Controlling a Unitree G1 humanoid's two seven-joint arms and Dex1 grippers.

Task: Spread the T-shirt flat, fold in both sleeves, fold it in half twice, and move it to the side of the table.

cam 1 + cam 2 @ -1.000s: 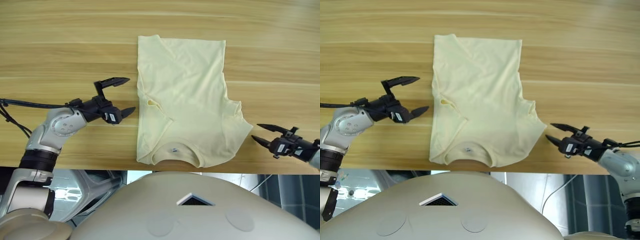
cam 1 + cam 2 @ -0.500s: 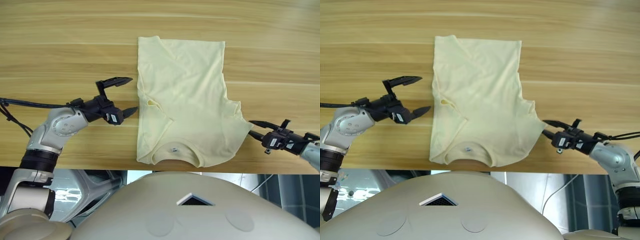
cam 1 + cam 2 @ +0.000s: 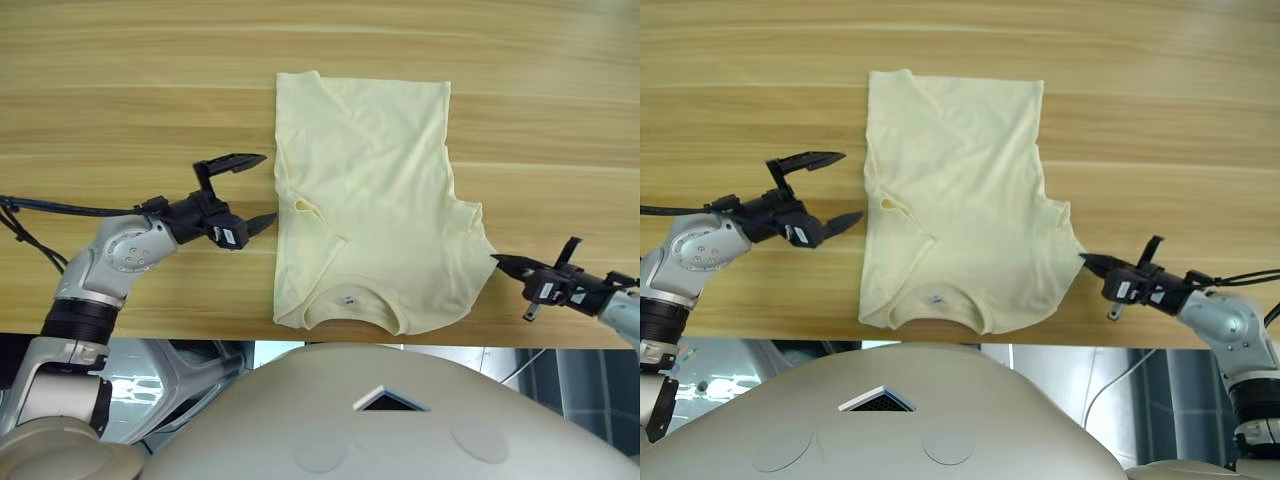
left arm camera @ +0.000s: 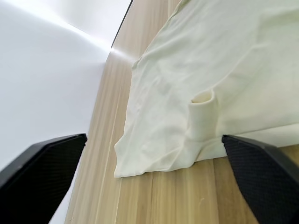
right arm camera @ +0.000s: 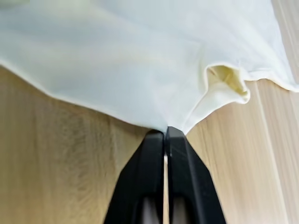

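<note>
R end effector [image 3: 1087, 260] clenched on right sleeve [image 3: 476, 238] tip, 4 o'clock of T-shirt [image 3: 370, 180]. Best: lift low, carry twd 9 o'clock, lay flat. L end effector [image 3: 267, 187] released.

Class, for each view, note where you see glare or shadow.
Left wrist view: bright glare whitens the table edge beside the T-shirt. Right wrist view: a soft shadow on the wood under the T-shirt's edge, near the right end effector. Left eye view: even light, no hard shadows.

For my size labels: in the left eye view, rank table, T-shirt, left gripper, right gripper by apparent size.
Largest first:
table
T-shirt
left gripper, jaws open
right gripper, jaws shut on the T-shirt's edge
</note>
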